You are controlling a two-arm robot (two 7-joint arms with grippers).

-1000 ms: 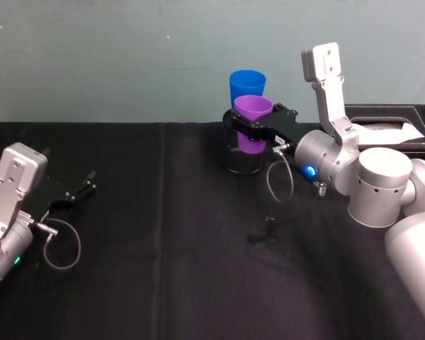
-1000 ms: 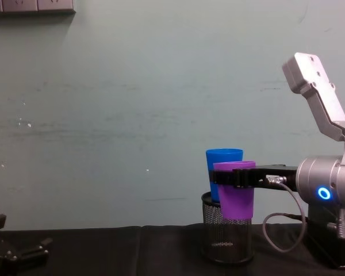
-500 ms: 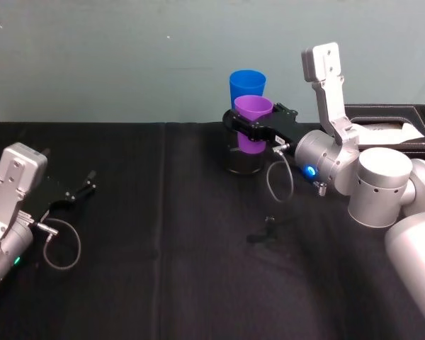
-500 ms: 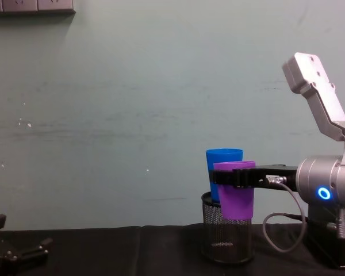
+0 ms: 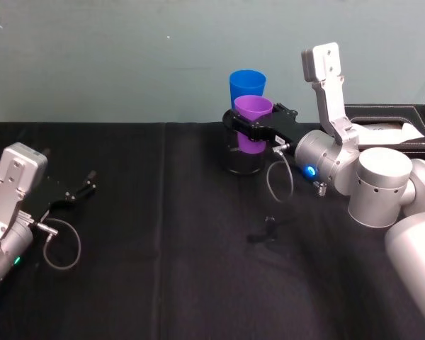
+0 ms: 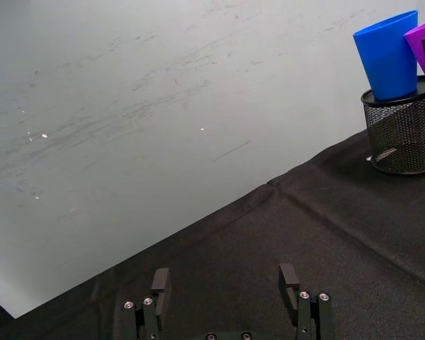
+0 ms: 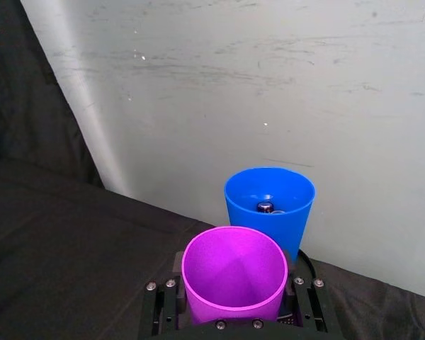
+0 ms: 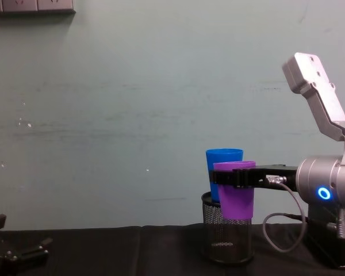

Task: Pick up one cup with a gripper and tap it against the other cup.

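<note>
My right end effector (image 5: 249,132) pinches the purple tumbler (image 5: 253,108) upright, raised near the far edge of the counter (image 5: 163,269). The blue tumbler (image 5: 247,83) stands just beyond it in the mesh pen holder (image 5: 242,163), rim higher; whether they touch, I can't tell. Near the counter's left edge, my left end effector (image 5: 81,190) idles spread.

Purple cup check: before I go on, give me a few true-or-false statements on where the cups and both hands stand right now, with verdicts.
1. The right hand is shut on the purple cup and holds it clear of the table. True.
2. The blue cup stands in the black mesh holder. True.
3. The purple cup lies on its side. False: it is upright, open end up, in the grip just in front of the blue cup.
4. The left hand holds the blue cup. False: it is open and empty, low over the table's left side, far from both cups.
</note>
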